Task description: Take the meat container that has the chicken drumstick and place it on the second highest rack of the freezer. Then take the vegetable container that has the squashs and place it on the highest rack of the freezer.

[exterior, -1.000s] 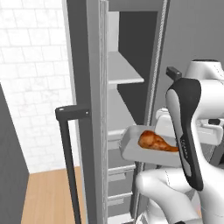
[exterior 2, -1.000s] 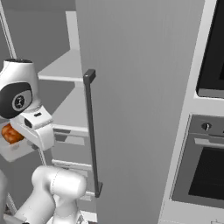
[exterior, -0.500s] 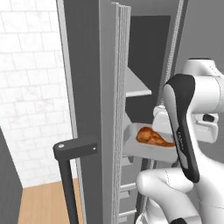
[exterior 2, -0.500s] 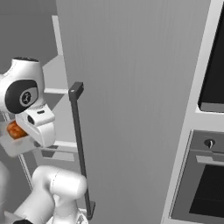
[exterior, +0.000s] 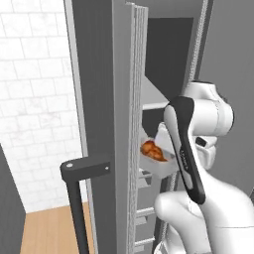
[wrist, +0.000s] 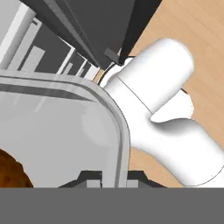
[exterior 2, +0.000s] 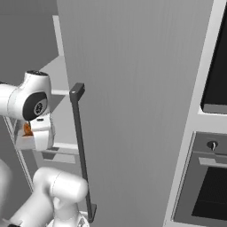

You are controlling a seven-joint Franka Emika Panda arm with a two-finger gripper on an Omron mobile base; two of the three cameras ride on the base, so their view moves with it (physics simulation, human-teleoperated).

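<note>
meat container point(exterior: 161, 159) at freezer point(exterior: 106, 99), wood floor point(exterior: 47, 230)

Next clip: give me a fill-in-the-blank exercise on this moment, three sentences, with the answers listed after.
1. The gripper is shut on the rim of the clear meat container, which holds a chicken ____.
2. In the left base view the container is held in front of the open ____, beside its thick door.
3. In the right base view, the black bar handle runs ____ down the grey door.

Missing words: drumstick; freezer; vertically
</note>
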